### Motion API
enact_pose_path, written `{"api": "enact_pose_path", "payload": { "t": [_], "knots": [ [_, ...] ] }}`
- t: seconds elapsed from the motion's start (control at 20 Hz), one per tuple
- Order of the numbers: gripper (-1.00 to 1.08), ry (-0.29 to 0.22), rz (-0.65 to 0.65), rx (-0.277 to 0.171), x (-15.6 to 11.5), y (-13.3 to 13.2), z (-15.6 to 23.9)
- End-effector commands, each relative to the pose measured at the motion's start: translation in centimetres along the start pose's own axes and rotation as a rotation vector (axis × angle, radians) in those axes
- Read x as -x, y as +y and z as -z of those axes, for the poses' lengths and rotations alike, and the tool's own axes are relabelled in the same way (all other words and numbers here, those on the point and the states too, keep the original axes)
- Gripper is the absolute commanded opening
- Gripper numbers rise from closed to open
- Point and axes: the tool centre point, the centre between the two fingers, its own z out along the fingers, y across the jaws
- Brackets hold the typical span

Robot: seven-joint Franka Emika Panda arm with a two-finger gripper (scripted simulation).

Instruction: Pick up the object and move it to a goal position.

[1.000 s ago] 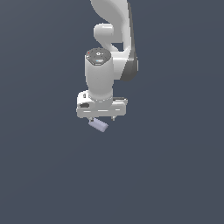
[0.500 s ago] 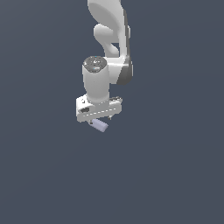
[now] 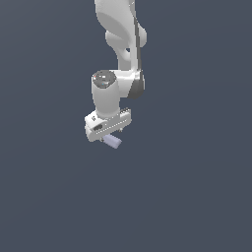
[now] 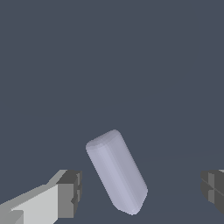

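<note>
Hanging directly over the object (image 4: 116, 171), the gripper (image 3: 109, 132) has its two dark fingertips (image 4: 71, 193) spread wide, one on either side of the block and neither touching it. In the wrist view the object lies between the pads, a little nearer this pad than the opposite one (image 4: 213, 189), with open gaps on both sides. Its long axis runs at a slant to the line joining the pads, neither square across it nor along it. In the exterior view the lavender-grey object (image 3: 112, 141) pokes out just below the gripper body, toward that view's right. My judgement: closing now would catch the block askew, so a small wrist turn looks wise first.
</note>
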Motion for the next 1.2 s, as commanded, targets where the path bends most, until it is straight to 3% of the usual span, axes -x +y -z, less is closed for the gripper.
{"api": "enact_pose_path", "payload": {
  "t": [0.0, 0.6, 1.15],
  "knots": [
    [1.00, -0.001, 0.063, -0.003, 0.6, -0.1, -0.7],
    [1.00, 0.002, 0.338, -0.019, 3.2, -0.7, -3.7],
    [1.00, 0.006, 0.455, -0.026, 4.3, -1.0, -4.9]
  ]
}}
